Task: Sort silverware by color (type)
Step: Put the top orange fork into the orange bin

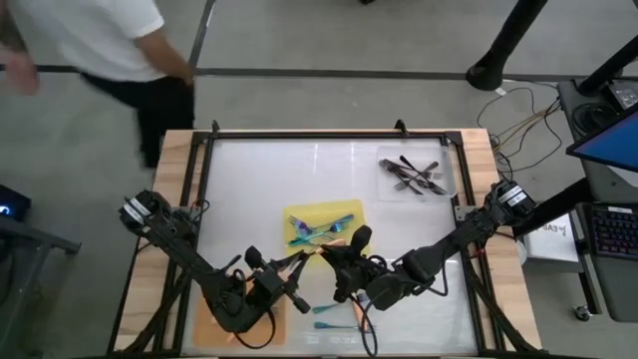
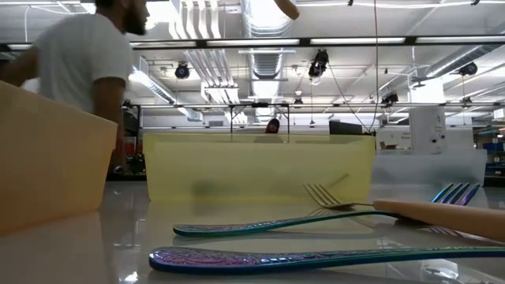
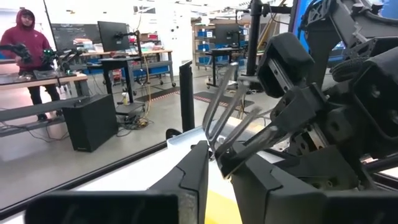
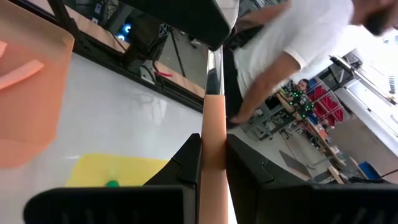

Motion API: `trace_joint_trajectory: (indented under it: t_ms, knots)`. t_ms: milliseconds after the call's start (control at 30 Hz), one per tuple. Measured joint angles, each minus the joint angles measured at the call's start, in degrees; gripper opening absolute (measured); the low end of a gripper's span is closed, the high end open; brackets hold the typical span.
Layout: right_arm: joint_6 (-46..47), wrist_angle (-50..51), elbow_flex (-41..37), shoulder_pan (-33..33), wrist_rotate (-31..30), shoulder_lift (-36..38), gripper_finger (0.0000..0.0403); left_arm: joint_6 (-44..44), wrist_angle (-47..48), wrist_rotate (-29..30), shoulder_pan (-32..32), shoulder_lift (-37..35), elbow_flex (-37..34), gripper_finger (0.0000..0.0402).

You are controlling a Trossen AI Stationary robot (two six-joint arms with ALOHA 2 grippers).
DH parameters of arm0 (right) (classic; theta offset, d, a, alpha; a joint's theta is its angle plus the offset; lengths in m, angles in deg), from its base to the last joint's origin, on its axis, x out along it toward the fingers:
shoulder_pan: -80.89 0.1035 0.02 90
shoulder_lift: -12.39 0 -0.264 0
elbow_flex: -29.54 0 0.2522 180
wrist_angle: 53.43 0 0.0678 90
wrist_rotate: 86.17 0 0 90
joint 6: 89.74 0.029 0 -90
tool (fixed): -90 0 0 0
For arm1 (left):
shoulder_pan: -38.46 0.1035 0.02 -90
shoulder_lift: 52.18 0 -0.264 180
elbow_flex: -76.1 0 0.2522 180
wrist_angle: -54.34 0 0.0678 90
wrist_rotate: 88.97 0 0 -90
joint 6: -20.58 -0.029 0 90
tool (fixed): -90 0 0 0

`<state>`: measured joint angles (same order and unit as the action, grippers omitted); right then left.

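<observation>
Orange-handled fork (image 4: 214, 112) hangs over the tabletop's (image 1: 259, 179) front middle, bridging both arms. Handle pinched in my right gripper (image 4: 213, 149); silver head at my left gripper (image 3: 217, 168), grip there: cannot tell. Long axis runs gripper to gripper. Orange bin (image 1: 204, 324) lies under my left arm; tight room.

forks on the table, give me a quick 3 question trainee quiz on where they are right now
1. True or false: the dark forks lie in the yellow bin.
2. What is the right gripper holding? A) a knife B) an orange-handled fork C) nothing
3. Which kind of fork lies in the yellow bin?

Key:
1. False: they lie in the clear tray.
2. B
3. The blue-teal forks.
</observation>
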<state>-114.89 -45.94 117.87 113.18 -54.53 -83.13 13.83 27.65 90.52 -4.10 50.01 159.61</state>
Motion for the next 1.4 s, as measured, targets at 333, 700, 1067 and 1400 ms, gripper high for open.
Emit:
trace_joint_trajectory:
  t_ms: [333,700,1067,1400]
  knots:
    - [-0.6,0.0,0.0,-0.1,-0.1,0.0,0.0037,0.2,-0.5,-0.6,0.0,-0.1,0.1,0.0006]
    - [1.6,1.4,0.0,0.4,0.0,0.1,0.0111,-1.2,-0.5,1.6,0.0,-0.6,0.0,0.0]
    - [10.1,11.4,0.0,3.6,-5.3,1.9,0.0122,-7.6,-0.6,0.9,-1.3,-3.5,0.0,0.0]
    - [30.7,27.8,0.0,6.8,-4.8,6.0,0.0123,-2.1,-0.6,0.3,-6.3,-3.3,0.0,0.0]
